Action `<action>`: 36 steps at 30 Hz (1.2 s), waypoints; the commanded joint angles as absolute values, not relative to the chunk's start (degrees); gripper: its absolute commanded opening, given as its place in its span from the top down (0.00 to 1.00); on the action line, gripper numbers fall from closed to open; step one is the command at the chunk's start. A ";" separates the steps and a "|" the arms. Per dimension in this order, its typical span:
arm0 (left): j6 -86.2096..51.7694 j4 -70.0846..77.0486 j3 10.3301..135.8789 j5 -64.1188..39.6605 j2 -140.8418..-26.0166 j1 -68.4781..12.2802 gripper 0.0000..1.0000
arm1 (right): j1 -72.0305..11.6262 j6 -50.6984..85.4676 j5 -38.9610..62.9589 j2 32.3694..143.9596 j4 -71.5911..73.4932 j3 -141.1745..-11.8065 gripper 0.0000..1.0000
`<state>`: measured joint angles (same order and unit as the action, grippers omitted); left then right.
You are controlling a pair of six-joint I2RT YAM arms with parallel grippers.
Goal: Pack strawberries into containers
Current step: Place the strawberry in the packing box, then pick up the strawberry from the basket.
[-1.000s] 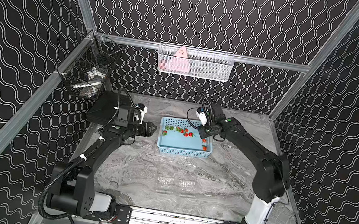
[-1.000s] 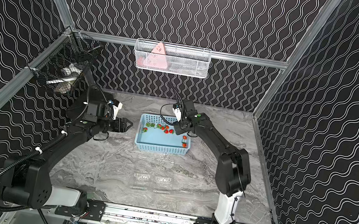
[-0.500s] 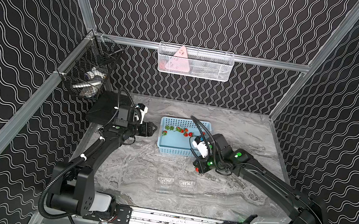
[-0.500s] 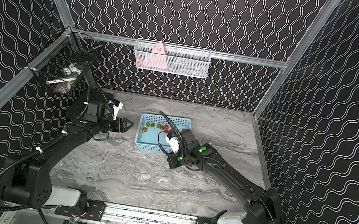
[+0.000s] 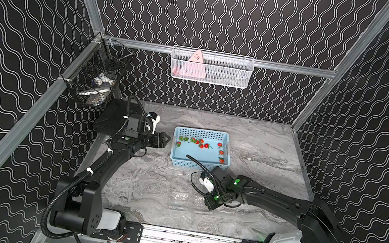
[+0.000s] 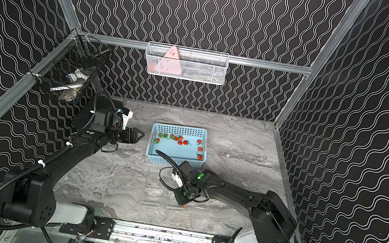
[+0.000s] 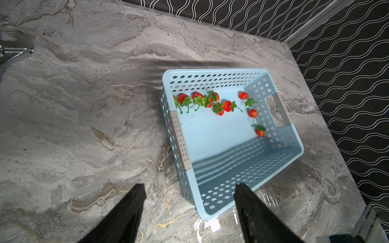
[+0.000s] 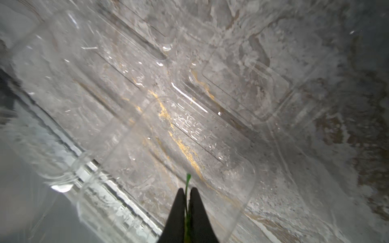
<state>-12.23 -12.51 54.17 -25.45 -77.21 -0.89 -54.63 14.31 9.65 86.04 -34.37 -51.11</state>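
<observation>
Containers point(image 5: 178, 198), two (both clear)

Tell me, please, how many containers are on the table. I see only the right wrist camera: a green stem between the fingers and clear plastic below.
Observer: Two containers, side by side. The right gripper, with its strawberry, hangs over the right-hand one.
Operator: Where is the other fruit?
Observer: The other strawberries lie in the blue basket, behind the containers.
Operator: And the left gripper?
Observer: Open and empty, beside the basket, on its left side.
</observation>
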 commanded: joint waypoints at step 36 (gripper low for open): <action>-11.09 -13.80 55.81 -27.66 -81.65 -2.29 0.27 | -27.22 -10.04 4.06 128.25 -30.94 -102.16 0.53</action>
